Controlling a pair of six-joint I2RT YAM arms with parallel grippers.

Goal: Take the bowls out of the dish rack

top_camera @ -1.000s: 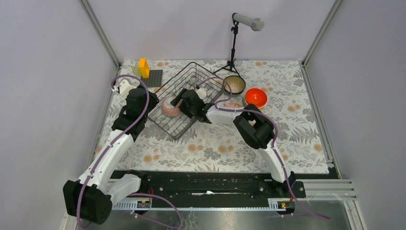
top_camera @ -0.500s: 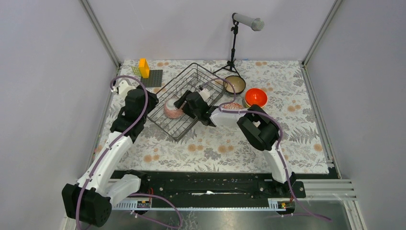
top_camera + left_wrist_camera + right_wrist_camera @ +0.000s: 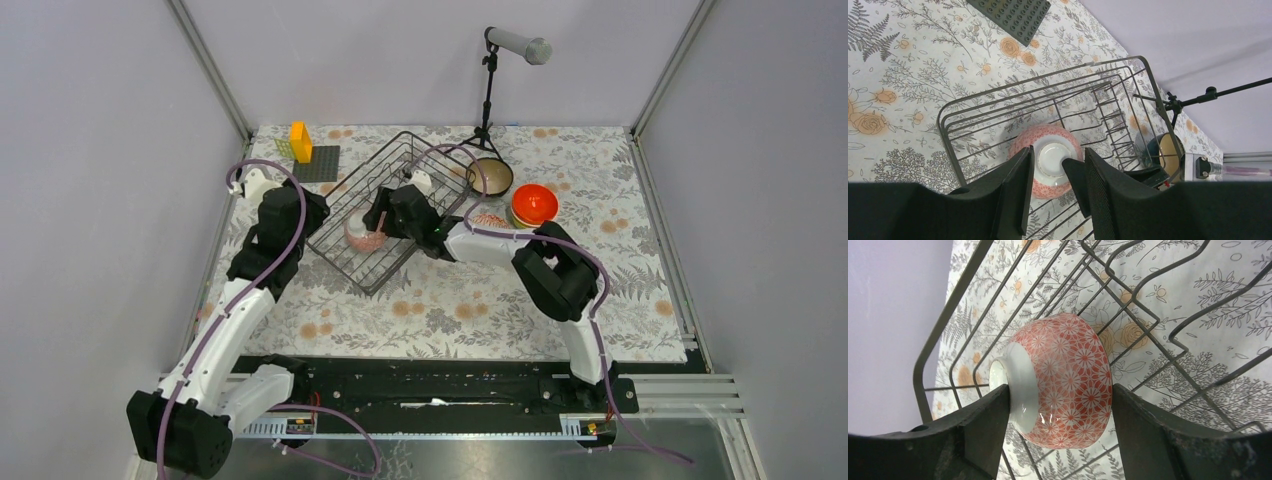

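Inside the rectangular dark metal wire dish rack (image 3: 405, 180), at its near-left end, lies a small round ceramic bowl (image 3: 1068, 365) with a red-and-white flower pattern and a plain white foot ring. It is turned on its side on the thin bars, and the glossy foot points toward the side wall of the rack.

The right gripper (image 3: 1061, 392) has this bowl between its two matte black fingers (image 3: 983, 430). One finger presses on the white foot and the other on the rim side, so the fingers are clamped upon the bowl.

The left gripper (image 3: 1058, 155) hangs above the same end of the rack, near its outer edge. Its two black fingers stand apart with nothing between them, and the bowl is seen well below through the gap.

The rack stands askew on a tablecloth (image 3: 450, 300) printed with grey ferns and orange roses. Just beside the far-right corner of the rack stands a teal bowl with beige inside (image 3: 490, 176), and near it, to the right, a shiny orange bowl (image 3: 534, 203). Beyond the left corner of the rack lies a flat dark studded square plate (image 3: 318, 162), with a yellow-orange block (image 3: 300, 141) upright at its far-left corner. A thin black microphone stand (image 3: 488, 100) rises behind the teal bowl.
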